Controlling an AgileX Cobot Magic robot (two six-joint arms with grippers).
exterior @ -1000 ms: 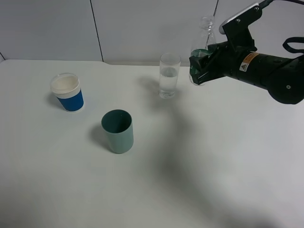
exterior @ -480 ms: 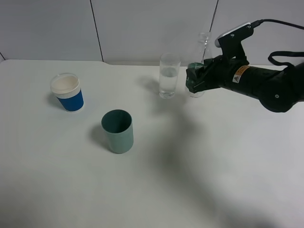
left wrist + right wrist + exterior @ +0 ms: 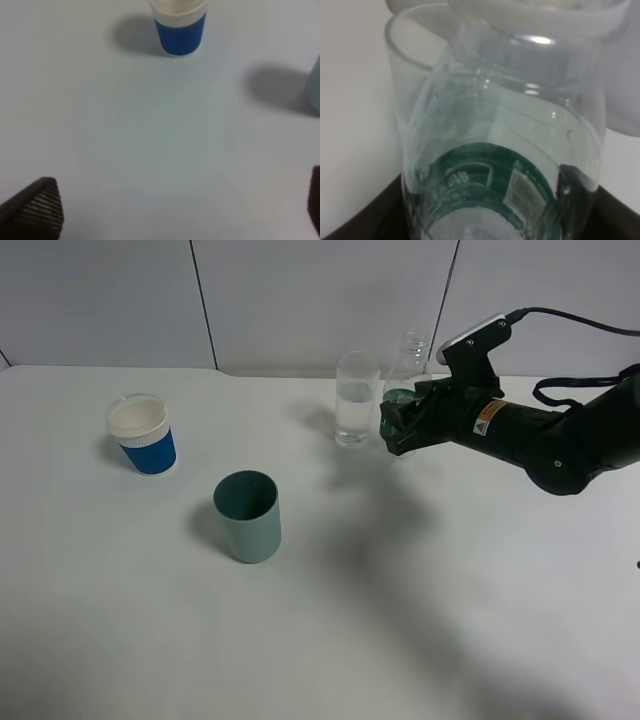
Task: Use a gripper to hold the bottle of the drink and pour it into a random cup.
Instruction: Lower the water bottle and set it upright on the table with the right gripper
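Note:
The clear bottle (image 3: 408,358) with a green label stands upright just right of the clear glass (image 3: 356,400), which holds some water. My right gripper (image 3: 400,426) is shut on the bottle's lower body and hides its base, so I cannot tell whether it touches the table. In the right wrist view the bottle (image 3: 505,165) fills the frame, with the glass (image 3: 400,70) close behind it. My left gripper (image 3: 175,210) is open and empty over bare table. It does not show in the high view.
A teal opaque cup (image 3: 247,516) stands at centre left, also at the edge of the left wrist view (image 3: 315,85). A blue-and-white paper cup (image 3: 142,434) stands further left and shows in the left wrist view (image 3: 179,25). A wall runs behind the white table (image 3: 400,620).
My right gripper has come down and moved left with the bottle, bringing it low beside the glass. The cups have not moved.

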